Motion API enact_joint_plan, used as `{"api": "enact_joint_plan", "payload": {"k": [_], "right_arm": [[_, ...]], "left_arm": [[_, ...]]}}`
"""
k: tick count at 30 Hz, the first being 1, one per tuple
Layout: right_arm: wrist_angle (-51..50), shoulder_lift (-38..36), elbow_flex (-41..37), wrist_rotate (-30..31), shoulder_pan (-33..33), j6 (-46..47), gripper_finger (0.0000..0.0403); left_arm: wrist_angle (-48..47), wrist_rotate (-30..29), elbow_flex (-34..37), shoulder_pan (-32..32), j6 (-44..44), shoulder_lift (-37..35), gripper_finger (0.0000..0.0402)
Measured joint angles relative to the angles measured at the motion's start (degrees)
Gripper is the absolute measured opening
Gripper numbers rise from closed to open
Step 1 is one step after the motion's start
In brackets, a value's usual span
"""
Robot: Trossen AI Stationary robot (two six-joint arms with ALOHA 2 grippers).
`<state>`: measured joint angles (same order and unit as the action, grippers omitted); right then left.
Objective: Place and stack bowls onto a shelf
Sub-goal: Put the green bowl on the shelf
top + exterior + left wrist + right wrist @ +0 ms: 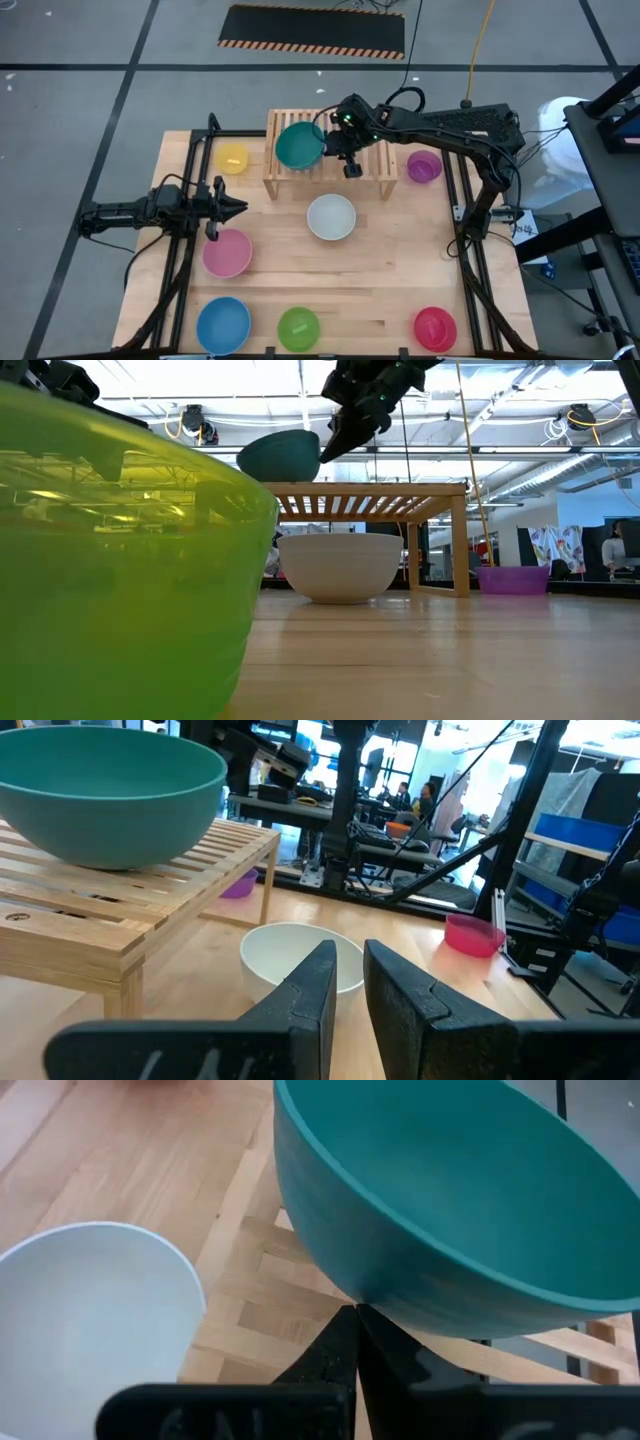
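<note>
The teal bowl [299, 146] [110, 790] is on the left part of the light-wood shelf [372, 160] [370, 500], tilted. My right gripper [330, 140] [355, 1325] [330, 445] is at the bowl's right outer wall, below the rim, fingers close together. My left gripper [240, 207] [350, 970] hovers near the table's left edge, above the pink bowl [227, 252]. Its fingers are a narrow gap apart and hold nothing. The white bowl [331, 217] [340, 565] stands on the table in front of the shelf. My right gripper meets the teal bowl below its rim on the side toward the table's right [322, 143], coming from the right and slanting down. Its fingers close together against the outer wall [400, 1295], neither one inside. The bowl tilts, touched side higher, base on the slats [275, 480].
On the table are a yellow bowl [233, 158] left of the shelf and a purple bowl [424, 166] [515, 578] right of it. Along the near edge stand a blue bowl [223, 325], a lime green bowl [298, 328] [120, 560] and a red bowl [435, 327].
</note>
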<state>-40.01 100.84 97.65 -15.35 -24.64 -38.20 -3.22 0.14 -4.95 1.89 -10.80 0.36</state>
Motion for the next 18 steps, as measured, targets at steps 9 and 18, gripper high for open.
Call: {"api": "enact_joint_plan", "payload": {"k": [9,18], "right_arm": [[-0.3,0.0,0.0,0.0,-0.1,1.4,0.0],[-2.3,0.0,-2.1,0.0,-0.3,3.0,0.0]], "left_arm": [[0.0,0.0,0.0,0.0,-1.6,0.0,0.006],[0.0,0.0,0.0,0.0,-1.7,0.0,0.006]]}}
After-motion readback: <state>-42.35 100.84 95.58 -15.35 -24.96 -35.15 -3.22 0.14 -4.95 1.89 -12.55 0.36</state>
